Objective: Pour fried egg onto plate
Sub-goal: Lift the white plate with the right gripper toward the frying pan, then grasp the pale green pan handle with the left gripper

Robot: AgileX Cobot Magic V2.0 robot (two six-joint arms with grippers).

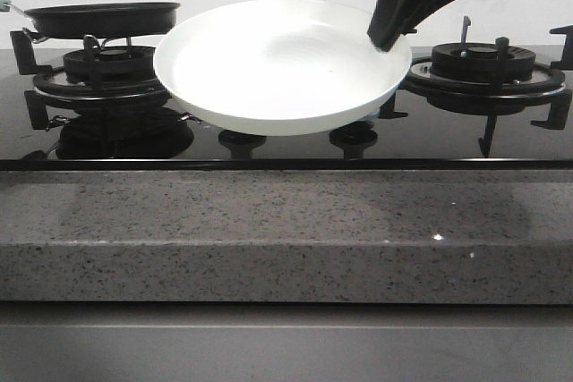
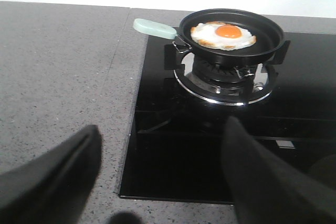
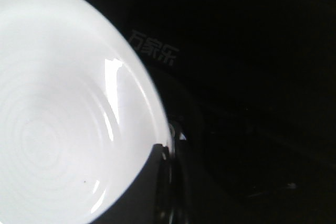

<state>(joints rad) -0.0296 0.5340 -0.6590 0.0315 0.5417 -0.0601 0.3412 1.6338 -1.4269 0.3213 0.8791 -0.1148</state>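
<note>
Right gripper (image 1: 387,40) pinches the raised plate (image 1: 269,69), apparently by its rim; left gripper (image 2: 157,182) gapes empty. Next: grasp pan (image 2: 231,35), tip egg (image 2: 223,35) out.

1. Front view: low, near counter-edge height, facing forward over the stone counter (image 1: 269,221) to the black hob (image 1: 286,145); plate (image 1: 282,64) fills centre, frying pan (image 1: 103,17) at 10 o'clock.
2. Left wrist view: higher, angled down, farther off; frying pan (image 2: 231,35) at 1 o'clock. Shares pan, hob, counter with front.
3. Right wrist view: very close, looking down on plate (image 3: 58,114). Shares plate with front.
</note>
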